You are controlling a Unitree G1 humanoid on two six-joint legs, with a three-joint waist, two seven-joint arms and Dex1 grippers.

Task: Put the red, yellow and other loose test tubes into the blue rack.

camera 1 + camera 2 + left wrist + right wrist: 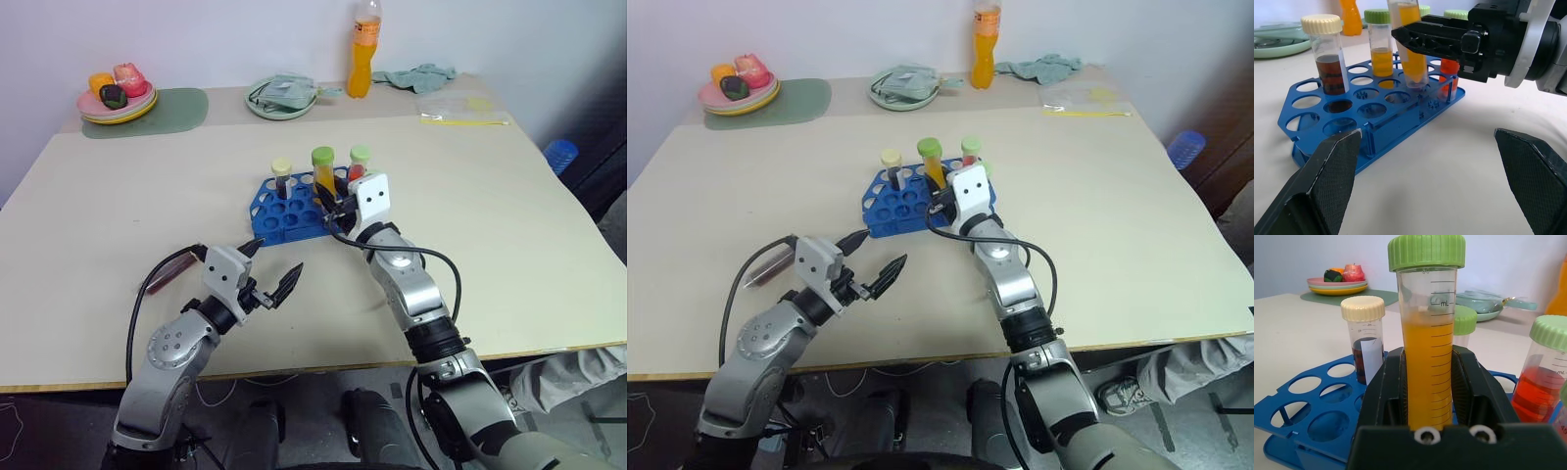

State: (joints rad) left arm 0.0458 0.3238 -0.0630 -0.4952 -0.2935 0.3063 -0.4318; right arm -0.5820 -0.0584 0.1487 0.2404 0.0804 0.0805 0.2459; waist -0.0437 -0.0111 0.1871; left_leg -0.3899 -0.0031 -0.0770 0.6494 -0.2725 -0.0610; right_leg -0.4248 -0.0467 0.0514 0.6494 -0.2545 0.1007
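The blue rack (279,217) lies mid-table. In it stand a cream-capped tube of dark brown liquid (282,178), a green-capped red tube (359,163) and a green-capped yellow tube (1380,51). My right gripper (1427,360) is shut on another green-capped yellow tube (322,174). This tube is slightly tilted, and its lower end is at a hole near the rack's right side. In front of the rack, my left gripper (274,260) hovers open above the table with nothing between its fingers.
At the back edge are a stack of plates with toy fruit (118,98) on a green mat (171,110), a plate with a cloth (282,96), an orange bottle (362,49), a teal cloth (416,76) and a plastic bag (460,108). A dark elongated thing (167,270) lies by my left wrist.
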